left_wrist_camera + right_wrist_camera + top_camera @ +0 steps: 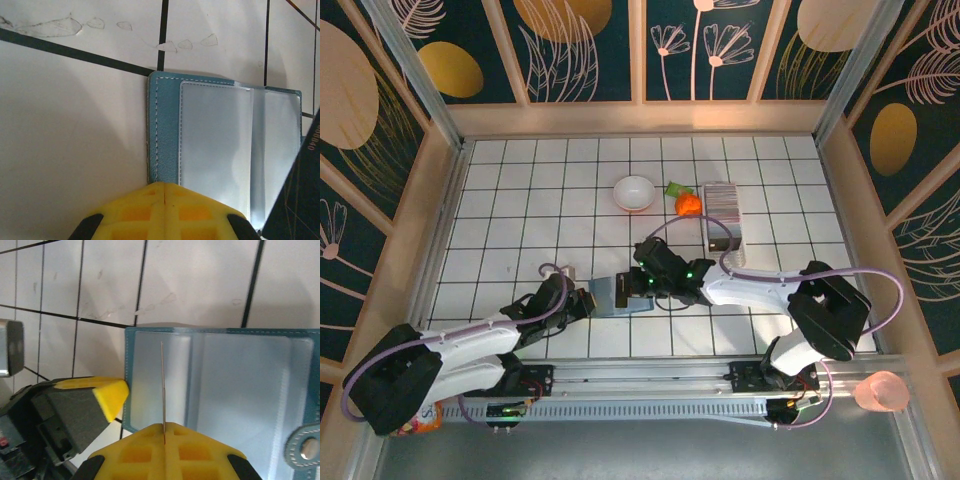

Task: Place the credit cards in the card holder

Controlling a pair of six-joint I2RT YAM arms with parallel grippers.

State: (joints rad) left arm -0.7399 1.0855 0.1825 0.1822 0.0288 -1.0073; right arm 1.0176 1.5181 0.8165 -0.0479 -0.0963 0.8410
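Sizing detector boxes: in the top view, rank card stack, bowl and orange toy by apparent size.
Largest: card stack, then bowl. The stack looks clearly bigger, so I can rank them.
Smallest: orange toy, clearly.

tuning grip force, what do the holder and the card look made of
Holder: teal leather or faux leather, matte and grained, with white stitching along the rim; its inner pockets look like clear glossy plastic, catching glare. Card: seen edge-on as a thin, straight line in the right gripper, so probably stiff plastic.
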